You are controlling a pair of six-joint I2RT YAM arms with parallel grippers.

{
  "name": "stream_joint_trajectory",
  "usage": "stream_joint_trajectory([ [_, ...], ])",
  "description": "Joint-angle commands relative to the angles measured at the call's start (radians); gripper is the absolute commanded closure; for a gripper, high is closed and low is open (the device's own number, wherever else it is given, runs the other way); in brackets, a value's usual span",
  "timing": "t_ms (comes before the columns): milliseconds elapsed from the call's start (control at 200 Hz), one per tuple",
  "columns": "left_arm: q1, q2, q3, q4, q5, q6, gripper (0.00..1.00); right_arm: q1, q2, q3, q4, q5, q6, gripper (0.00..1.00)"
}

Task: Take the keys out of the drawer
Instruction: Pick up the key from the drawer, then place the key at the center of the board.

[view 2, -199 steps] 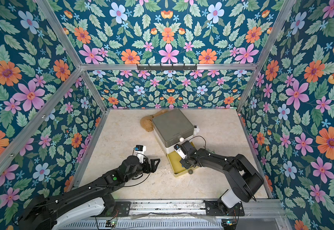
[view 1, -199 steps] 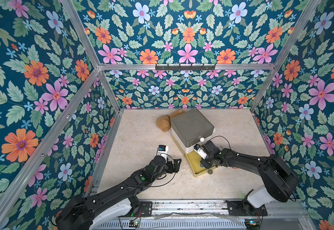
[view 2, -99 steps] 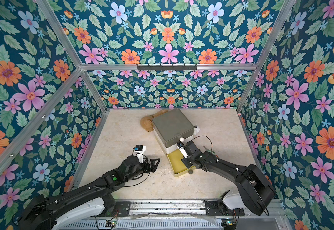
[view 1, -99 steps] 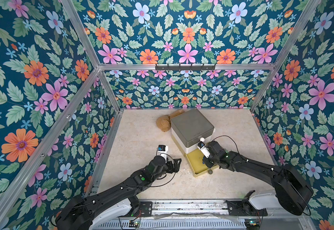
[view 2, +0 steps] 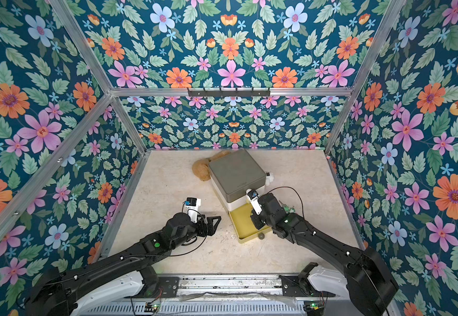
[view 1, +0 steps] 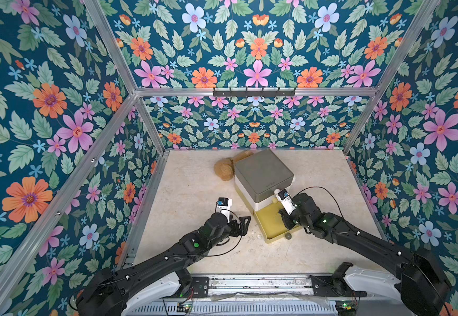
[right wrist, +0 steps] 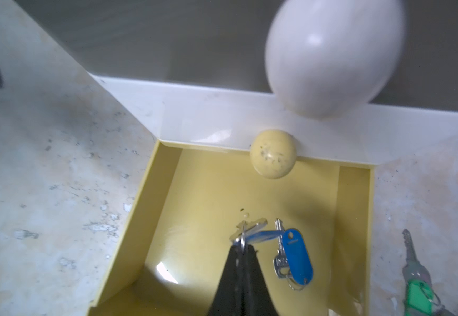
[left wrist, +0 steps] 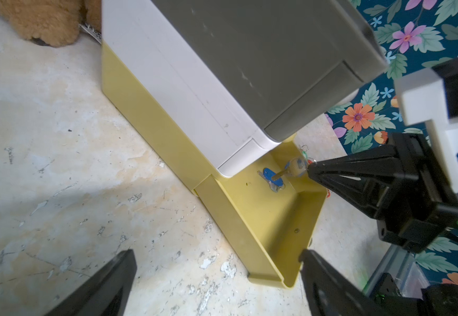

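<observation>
Black right gripper [right wrist: 242,247], its fingers pressed together on the ring of a key set [right wrist: 253,232], inside the open yellow drawer [right wrist: 152,191]. A second key with blue tag [right wrist: 296,257] lies flat on the drawer floor just beside it. A green-tagged key [right wrist: 417,294] lies on the table [right wrist: 44,191], outside the drawer. The left gripper [left wrist: 216,255] is spread wide over the table, beside the drawer.

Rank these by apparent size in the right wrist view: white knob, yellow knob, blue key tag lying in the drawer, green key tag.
1. white knob, inflated by nearness to the camera.
2-3. yellow knob and blue key tag: look alike, unranked.
4. green key tag.
</observation>
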Motion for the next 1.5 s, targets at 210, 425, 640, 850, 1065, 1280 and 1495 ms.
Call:
stream_joint_trajectory([
  [210, -0.006, -0.028, 0.012, 0.042, 0.008, -0.010, 0.01, 0.001, -0.162, -0.004, 0.039, -0.055, 0.136, 1.00],
  [425, -0.006, -0.043, 0.013, 0.044, 0.018, -0.014, 0.01, 0.001, -0.250, -0.015, 0.034, -0.057, 0.228, 1.00],
  [640, -0.007, -0.060, 0.012, 0.045, 0.021, -0.019, 0.01, 0.001, -0.307, -0.022, 0.024, 0.005, 0.353, 1.00],
  [850, -0.008, -0.046, 0.020, 0.055, 0.035, -0.030, 0.01, 0.001, -0.344, -0.009, -0.012, 0.096, 0.462, 1.00],
  [1065, -0.010, -0.004, 0.041, 0.074, 0.051, -0.031, 0.01, 0.000, -0.373, 0.014, -0.086, 0.210, 0.557, 1.00],
  [1280, -0.018, 0.046, 0.053, 0.100, 0.066, -0.033, 0.00, -0.133, -0.361, 0.056, -0.245, 0.236, 0.684, 1.00],
  [1495, -0.023, 0.066, 0.059, 0.104, 0.068, -0.028, 0.01, -0.503, -0.320, 0.040, -0.371, -0.065, 0.803, 1.00],
])
